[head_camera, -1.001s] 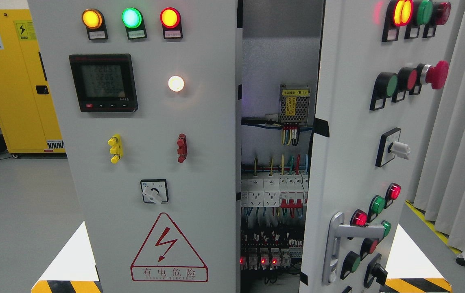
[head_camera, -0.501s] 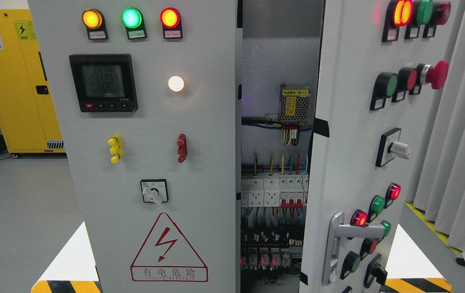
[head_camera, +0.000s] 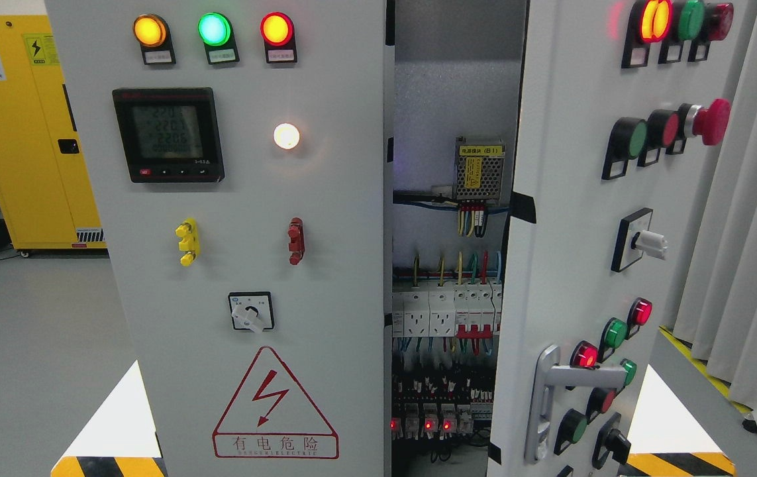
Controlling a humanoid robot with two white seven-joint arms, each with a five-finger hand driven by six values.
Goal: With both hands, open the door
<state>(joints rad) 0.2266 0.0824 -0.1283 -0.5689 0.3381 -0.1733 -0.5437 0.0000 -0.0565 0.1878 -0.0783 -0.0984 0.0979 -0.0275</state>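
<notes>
A grey electrical cabinet fills the head view. Its left door [head_camera: 325, 199] faces me flat, with three lit lamps, a digital meter [head_camera: 167, 134], a rotary switch [head_camera: 251, 313] and a red hazard triangle. The right door [head_camera: 570, 218] is swung ajar toward me, carrying buttons, a red mushroom button [head_camera: 709, 121] and a silver handle [head_camera: 550, 397] near its lower edge. Through the gap between the doors I see wiring, breakers [head_camera: 444, 315] and a power module [head_camera: 479, 170]. Neither of my hands nor arms shows in the picture.
A yellow cabinet [head_camera: 20, 132] stands at the back left on grey floor. Grey curtains [head_camera: 749, 232] hang at the right. Yellow-black hazard stripes [head_camera: 676, 462] mark the floor at both lower corners.
The digits on the meter flicker; the doors and everything else stand as before.
</notes>
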